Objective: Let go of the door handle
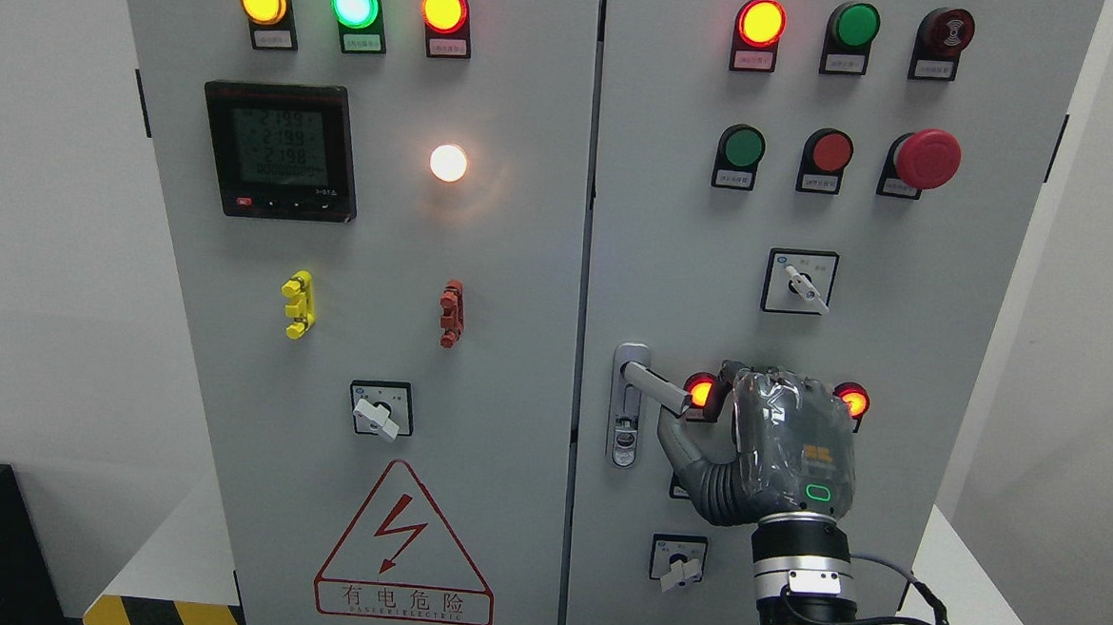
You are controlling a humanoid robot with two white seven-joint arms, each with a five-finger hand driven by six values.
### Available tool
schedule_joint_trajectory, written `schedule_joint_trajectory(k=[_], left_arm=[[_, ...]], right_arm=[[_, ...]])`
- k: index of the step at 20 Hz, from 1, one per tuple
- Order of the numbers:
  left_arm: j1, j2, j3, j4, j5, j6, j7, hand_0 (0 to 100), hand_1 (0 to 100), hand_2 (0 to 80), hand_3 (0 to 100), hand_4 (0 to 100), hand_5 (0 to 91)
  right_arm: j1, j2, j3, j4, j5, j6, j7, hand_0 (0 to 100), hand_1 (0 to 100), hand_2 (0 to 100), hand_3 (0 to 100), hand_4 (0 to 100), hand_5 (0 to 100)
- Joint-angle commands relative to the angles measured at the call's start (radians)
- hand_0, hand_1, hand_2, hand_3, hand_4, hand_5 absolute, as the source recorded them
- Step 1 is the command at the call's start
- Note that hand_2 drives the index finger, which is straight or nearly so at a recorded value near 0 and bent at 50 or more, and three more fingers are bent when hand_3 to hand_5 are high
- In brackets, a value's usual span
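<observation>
White walls are flanking a grey two-door metal electrical cabinet [516,349]. Its left door is showing a black digital meter [280,150] and a red triangular warning sign [405,545]. On the right door, the silver lever door handle [653,384] is sticking out toward the right hand [768,447], whose fingers are curling at the lever's tip; whether they are gripping it cannot be told.
</observation>
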Motion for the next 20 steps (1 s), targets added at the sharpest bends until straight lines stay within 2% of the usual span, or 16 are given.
schedule_joint_trajectory(k=[1, 20], left_arm=[[0.000, -0.001, 0.000, 0.000, 0.000, 0.001, 0.001, 0, 0, 4.4, 11, 0, 0.0], [0.000, -0.001, 0.000, 0.000, 0.000, 0.000, 0.001, 0, 0, 4.4, 11, 0, 0.0]], right_arm=[[-0.006, -0.002, -0.004, -0.001, -0.018, 0.000, 0.001, 43, 44, 68, 99, 76, 72], [0.000, 0.000, -0.001, -0.007, -0.019, -0.006, -0.001, 42, 44, 68, 99, 75, 72]])
